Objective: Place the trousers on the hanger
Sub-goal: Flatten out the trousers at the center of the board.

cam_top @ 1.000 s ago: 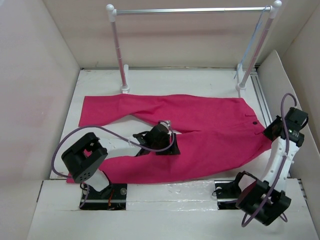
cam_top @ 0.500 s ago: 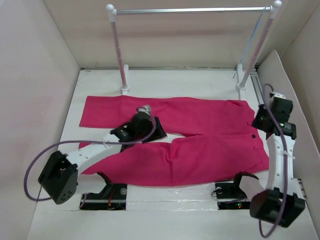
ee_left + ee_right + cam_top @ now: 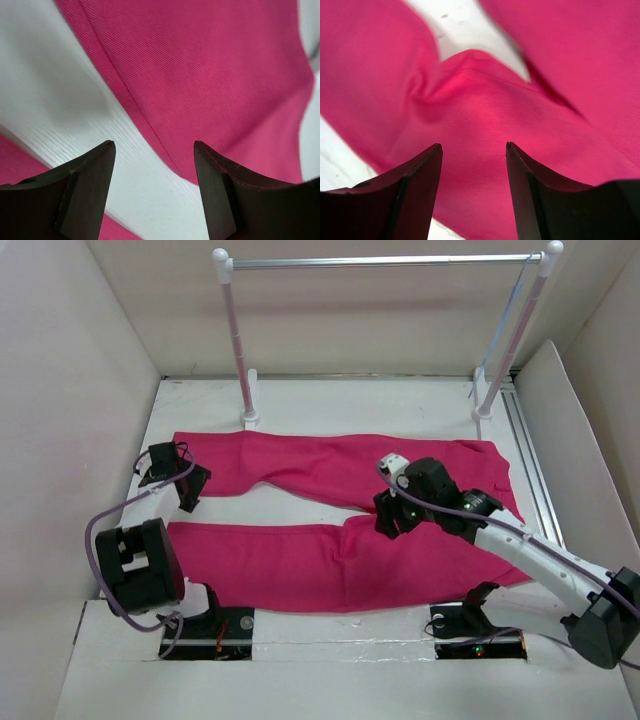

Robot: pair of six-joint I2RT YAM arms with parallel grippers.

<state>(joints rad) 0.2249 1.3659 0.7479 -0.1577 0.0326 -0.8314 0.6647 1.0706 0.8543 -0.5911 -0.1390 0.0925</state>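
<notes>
Lying flat on the white table [image 3: 330, 405], the long bright pink cloth trousers [image 3: 300, 562] stretch from left to right, with the waist on the right and the two leg ends on the left. Behind them stands the rack with white posts and a silver rail [image 3: 380, 260]. The right gripper [image 3: 390, 522] hangs just over the spot where the two legs meet, its jaws spread and holding nothing. The left gripper [image 3: 183, 490] is by the edge of the far leg, near its end, jaws spread and empty too. The thin pale wire hanger [image 3: 502, 320] hangs at the back right by the rack post, well apart from both grippers. The right arm is nearer to it, so I think that arm should fetch it.
</notes>
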